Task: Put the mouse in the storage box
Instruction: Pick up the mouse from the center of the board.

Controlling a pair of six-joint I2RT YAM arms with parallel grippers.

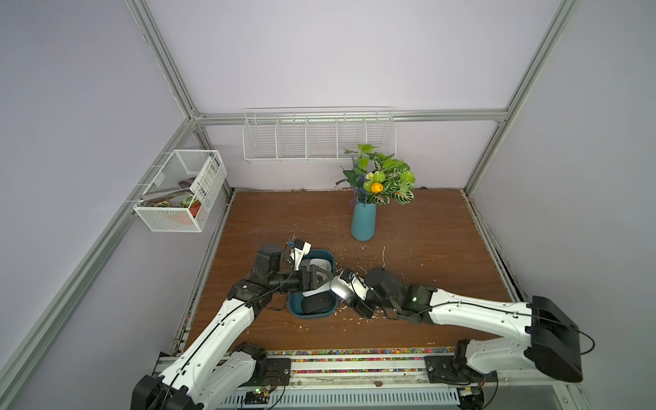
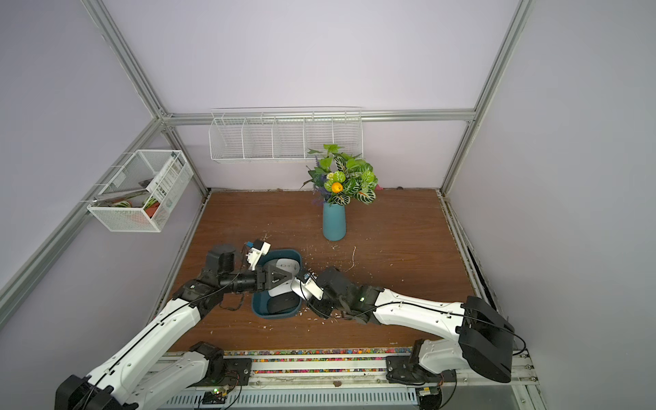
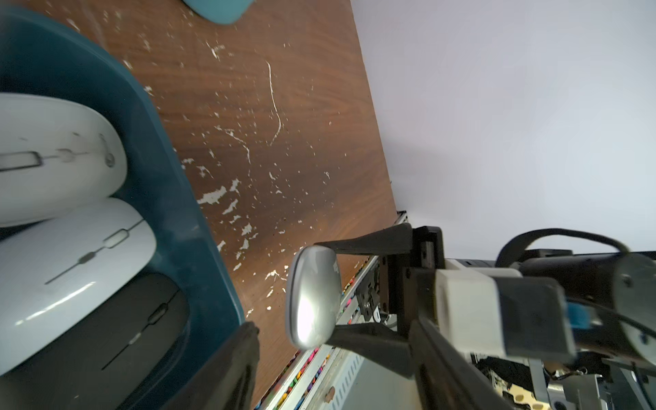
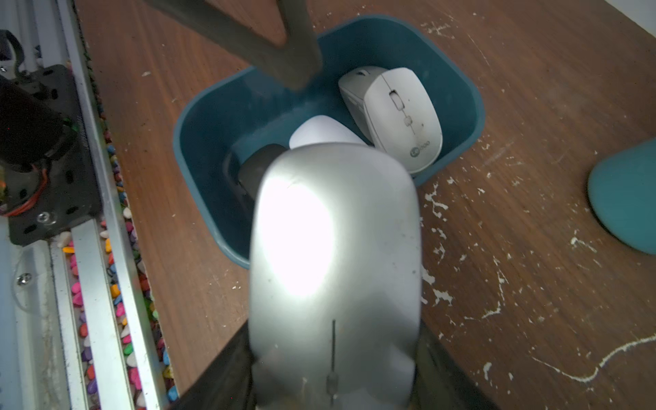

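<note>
Table [image 1: 426,227]: brown wood-grain top, walled in on three sides by pale panels.
Right arm [image 1: 475,312]: white and black, reaching in from the front rail toward the table's middle.
Left arm [image 1: 216,330]: same make, reaching in from the other front corner.
Wire rack [image 1: 319,136]: white, divided into compartments, hung on the back wall.
Mesh basket [image 1: 181,191]: white, hung on the left wall; holds a printed carton [image 1: 207,177] and smaller items too unclear to name.
Vase [image 1: 363,222]: light blue, upright near the back of the table, carrying green foliage [image 1: 387,174] and one orange fruit [image 1: 377,187].
Storage box [image 1: 312,315]: dark teal tray with rounded corners, on the table between the two arms, well apart from the vase.
Contents of box: white mouse [image 4: 394,113] at the far end, second white mouse [image 3: 71,255] in the middle, black mouse [image 1: 316,303] at the near end. The three lie in a row, each touching the next.
Silver mouse [image 4: 335,266]: not in the box; carried in the air just beside its right rim, tilted.
Right gripper [image 1: 346,291]: clenched on the silver mouse, a finger on each long side.
Left gripper [image 1: 328,276]: released, poised over the box near the silver mouse — its fingers [image 3: 245,340] stand wide apart with nothing between them.
Flecks [image 3: 213,195]: white chips scattered over the wood around the box.
</note>
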